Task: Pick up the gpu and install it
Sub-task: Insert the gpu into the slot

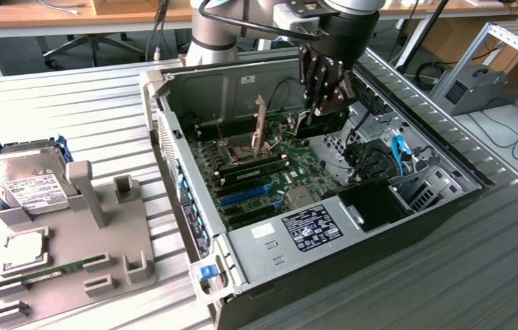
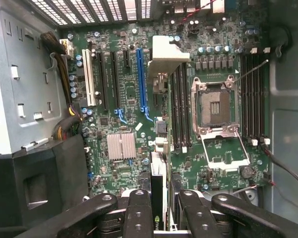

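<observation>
**A:** Black card edge with a green logo on it, pinched right between the jaws. That's the gpu (image 2: 158, 196), clamped edge-on and hanging inside the open computer case (image 1: 185, 192), over the motherboard (image 2: 131, 106).

**B:** Not seated, then?

**A:** Doesn't look it. The long blue slot (image 2: 141, 74) lies ahead of the jaws and a touch to one side of the card's line. How high the card sits above the board, I can't tell.

**B:** So where's the danger?

**A:** Alignment, I'd say. If the card comes down off that slot's line, its connector lands on the slot's plastic wall or on nearby parts. The small silver heatsink (image 2: 121, 146) is just beside that path. A card tilted in the grip would jam at one end first.

**B:** And the bracket end?

**A:** Hidden. My guess is that if it catches on the case wall, the card twists in the jaws.

**B:** Anything else close?

**A:** The bare CPU socket (image 2: 216, 106) is on the other side of the jaws, and there's a loose cable bundle (image 2: 64, 126) further out. Snagging either would be costly.
</observation>
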Controlling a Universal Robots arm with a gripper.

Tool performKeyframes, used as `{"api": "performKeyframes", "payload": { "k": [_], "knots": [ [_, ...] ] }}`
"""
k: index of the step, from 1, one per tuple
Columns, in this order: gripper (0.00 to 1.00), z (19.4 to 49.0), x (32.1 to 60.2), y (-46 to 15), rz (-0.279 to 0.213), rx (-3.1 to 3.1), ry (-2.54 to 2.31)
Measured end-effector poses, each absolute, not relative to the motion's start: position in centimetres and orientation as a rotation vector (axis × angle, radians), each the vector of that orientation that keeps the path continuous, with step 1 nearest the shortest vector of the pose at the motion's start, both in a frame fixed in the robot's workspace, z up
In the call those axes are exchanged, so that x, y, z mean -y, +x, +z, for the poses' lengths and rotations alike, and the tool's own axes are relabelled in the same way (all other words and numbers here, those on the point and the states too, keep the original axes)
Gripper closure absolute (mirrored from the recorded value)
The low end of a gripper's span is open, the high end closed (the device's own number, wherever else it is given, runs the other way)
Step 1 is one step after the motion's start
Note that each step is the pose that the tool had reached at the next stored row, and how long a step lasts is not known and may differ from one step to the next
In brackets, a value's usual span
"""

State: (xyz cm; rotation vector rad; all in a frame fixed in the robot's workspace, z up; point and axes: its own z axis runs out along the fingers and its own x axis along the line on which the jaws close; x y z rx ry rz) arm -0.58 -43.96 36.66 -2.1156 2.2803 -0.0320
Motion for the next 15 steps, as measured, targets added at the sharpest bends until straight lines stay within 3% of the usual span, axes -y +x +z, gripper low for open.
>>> {"api": "performKeyframes", "payload": {
  "k": [15],
  "knots": [
    [0.74, 36.66, 43.88, -0.58, -0.032, -2.238, -2.161]
  ]
}}
